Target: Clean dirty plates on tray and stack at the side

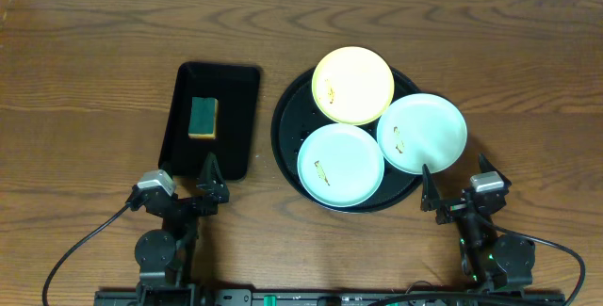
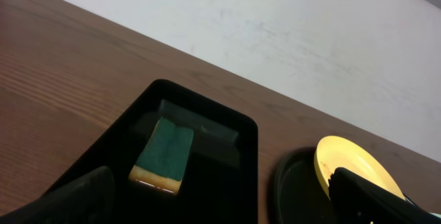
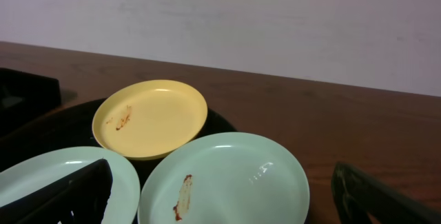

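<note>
A large round black tray holds three plates. The pale yellow plate is at the back, one mint-green plate at the front left, and another mint-green plate overhangs the right rim. Each has a small brownish smear. The right wrist view shows the yellow plate and the right green plate. My left gripper is open and empty at the front of the rectangular tray. My right gripper is open and empty just in front of the right green plate.
A smaller rectangular black tray at the left holds a green and yellow sponge, also seen in the left wrist view. The table is dark wood with a pale wall behind.
</note>
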Available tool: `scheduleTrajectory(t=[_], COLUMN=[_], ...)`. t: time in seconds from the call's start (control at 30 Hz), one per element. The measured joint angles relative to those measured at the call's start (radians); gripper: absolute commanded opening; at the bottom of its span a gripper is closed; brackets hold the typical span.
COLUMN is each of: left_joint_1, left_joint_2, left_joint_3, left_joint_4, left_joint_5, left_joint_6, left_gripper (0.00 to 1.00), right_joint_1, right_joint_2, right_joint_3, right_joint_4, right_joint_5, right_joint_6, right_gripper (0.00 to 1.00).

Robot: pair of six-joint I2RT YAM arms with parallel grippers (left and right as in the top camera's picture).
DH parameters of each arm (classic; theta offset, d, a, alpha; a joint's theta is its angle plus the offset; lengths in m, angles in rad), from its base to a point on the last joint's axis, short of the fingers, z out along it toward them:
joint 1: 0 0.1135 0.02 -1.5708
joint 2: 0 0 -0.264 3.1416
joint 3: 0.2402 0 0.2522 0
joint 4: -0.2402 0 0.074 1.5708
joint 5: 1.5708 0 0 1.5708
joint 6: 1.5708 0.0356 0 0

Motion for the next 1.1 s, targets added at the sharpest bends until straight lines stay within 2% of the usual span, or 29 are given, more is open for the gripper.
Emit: scheduleTrajectory(t=[1.1], left_joint_1=[0.000], left_joint_2=[0.011], left_joint_3=[0.000], left_joint_4=[0.000], left_joint_5=[0.000], left_joint_6=[0.000], left_gripper=[0.99], right_joint_1=[0.000], right_joint_2=[0.010], right_joint_3=[0.000], right_joint_4=[0.000], right_joint_5=[0.000], right_joint_6=[0.000], right_gripper=[0.99])
